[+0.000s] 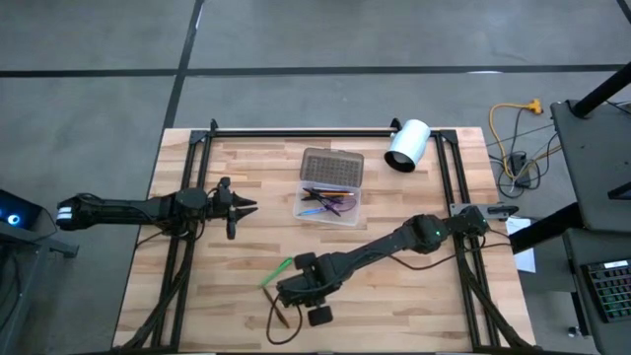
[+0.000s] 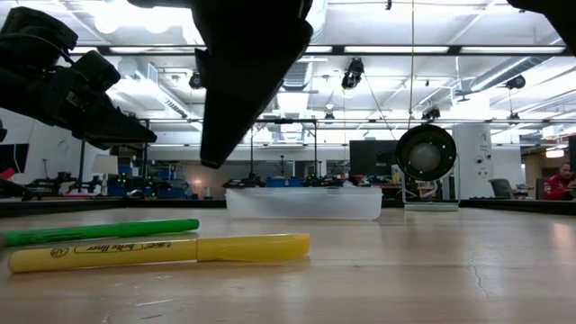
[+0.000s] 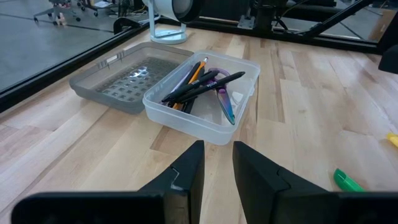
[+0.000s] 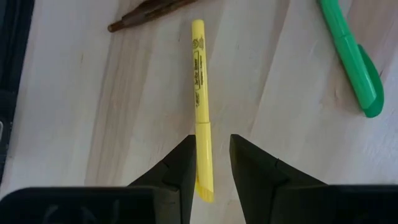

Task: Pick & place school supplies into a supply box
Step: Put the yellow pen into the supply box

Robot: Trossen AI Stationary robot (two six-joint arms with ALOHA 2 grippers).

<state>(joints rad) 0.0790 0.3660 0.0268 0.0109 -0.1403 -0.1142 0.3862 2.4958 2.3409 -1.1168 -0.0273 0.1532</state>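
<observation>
Yellow highlighter (image 4: 200,99) tip hidden beneath the right wrist's jaws.

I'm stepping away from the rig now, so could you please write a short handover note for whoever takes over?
Left gripper: open, empty, waiting beside the supply box.
Right gripper: open, poised over the yellow highlighter, not gripping yet.
Done: several pens and the scissors lie in the box; its lid is open.
Left: yellow highlighter, green marker and brown pencil, all on the table.

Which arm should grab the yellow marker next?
The right one, I think. Its claw hangs open right over the yellow marker, which lies on the table. The left claw waits far off, pointing at the box.
</observation>
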